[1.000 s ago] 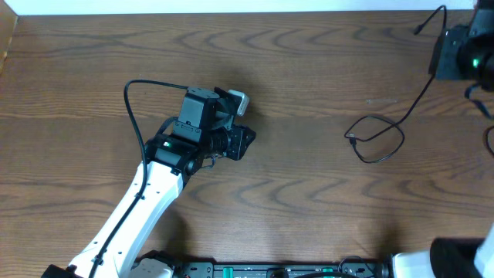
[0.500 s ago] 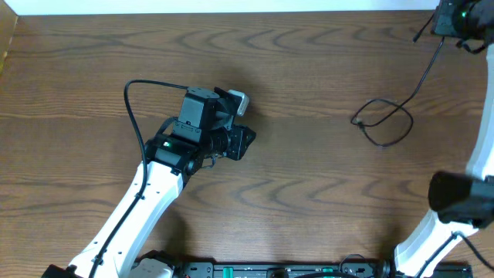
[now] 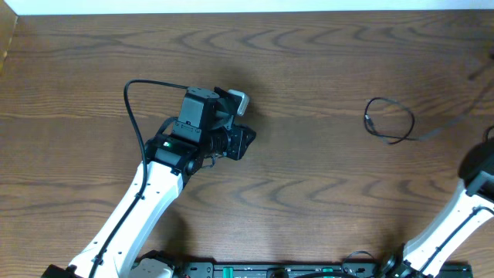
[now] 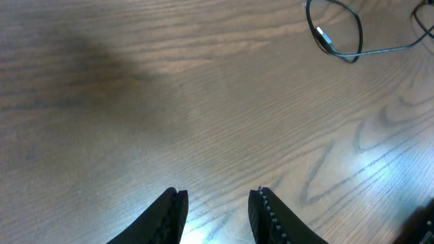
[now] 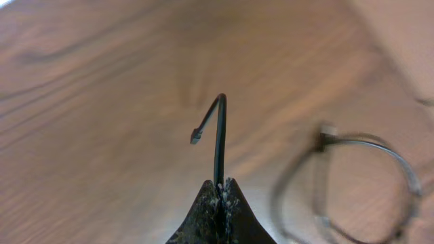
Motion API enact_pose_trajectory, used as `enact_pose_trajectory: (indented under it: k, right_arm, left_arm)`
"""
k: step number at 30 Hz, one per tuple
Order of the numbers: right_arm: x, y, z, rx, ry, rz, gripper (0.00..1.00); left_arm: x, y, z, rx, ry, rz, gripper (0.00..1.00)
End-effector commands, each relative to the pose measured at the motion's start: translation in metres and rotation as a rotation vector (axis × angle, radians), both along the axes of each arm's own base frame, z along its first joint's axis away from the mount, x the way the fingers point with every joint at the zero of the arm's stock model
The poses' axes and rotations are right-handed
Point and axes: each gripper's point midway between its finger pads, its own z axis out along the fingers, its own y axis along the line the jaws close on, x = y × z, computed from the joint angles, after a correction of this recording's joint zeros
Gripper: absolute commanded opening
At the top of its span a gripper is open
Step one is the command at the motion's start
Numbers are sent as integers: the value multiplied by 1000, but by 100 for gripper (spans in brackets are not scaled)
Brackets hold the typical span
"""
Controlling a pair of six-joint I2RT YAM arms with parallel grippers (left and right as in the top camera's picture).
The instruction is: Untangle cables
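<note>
We're clamping the black cable [image 5: 218,135] near its end in the right gripper [image 5: 218,186], left gripper [image 4: 217,198] gaping empty; tugging risks slipping.

Left gripper [image 4: 218,196], 2 fingers parted, over wooden table [image 4: 169,102]; looped black cable [image 4: 323,38] well apart, upper right.

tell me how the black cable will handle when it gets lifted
Probably floppy: the black cable trails in a loose loop. Likely very light, being so thin. The stub above the shut right end effector stands unaided, so short lengths seem slightly stiff.
</note>
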Motion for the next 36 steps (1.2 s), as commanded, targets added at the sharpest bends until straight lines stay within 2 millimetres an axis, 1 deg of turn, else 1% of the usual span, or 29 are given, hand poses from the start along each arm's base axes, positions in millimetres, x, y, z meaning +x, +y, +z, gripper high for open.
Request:
enact_pose_trajectory:
  k: [1,3,4,6,9,11,13,15,17,19,22,25,29,31,33,36]
  right_arm:
    - [-38,-57,11,-36,-15,-130,1]
    - [-59,-83,16,-26,-39,-183,1]
    - [-66,-92,18,-19,-53,-199,1]
    - [-78,-106,26,-2,-92,-223,1]
    - [-94,-123,48,9,-164,-244,1]
    - [-97,-126,67,12,-219,-237,1]
    - [-92,-123,86,16,-280,-206,1]
    - [-85,-116,95,19,-306,-172,1]
    - [-74,-105,96,32,-318,-133,1]
    - [-61,-93,93,38,-308,-90,1]
    - [-34,-70,82,28,-273,-20,1]
    - [-14,-60,68,-27,-220,-20,1]
    - [4,-60,49,-72,-181,-66,1]
    - [15,-58,38,-79,-177,-61,1]
    - [20,-61,28,-76,-173,-76,1]
    - [25,-66,4,-52,-155,-98,1]
  left_arm:
    - [8,1,13,-9,-45,14,35]
    - [10,0,15,-14,-56,13,35]
    - [10,-1,16,-15,-61,14,35]
    - [11,-1,17,-18,-67,13,35]
    - [12,-1,18,-19,-71,13,35]
    - [12,-2,18,-20,-71,13,35]
    - [12,-2,17,-20,-70,13,35]
    - [12,-3,17,-20,-70,9,35]
    - [10,-6,16,-19,-68,0,35]
    - [8,-10,15,-17,-64,-13,35]
    - [3,-18,12,-15,-57,-40,35]
    - [-1,-25,11,-14,-53,-62,35]
    - [-4,-29,10,-13,-51,-75,35]
    - [-5,-29,10,-12,-54,-79,35]
    - [-4,-29,10,-12,-55,-79,35]
    - [-4,-29,10,-12,-55,-79,35]
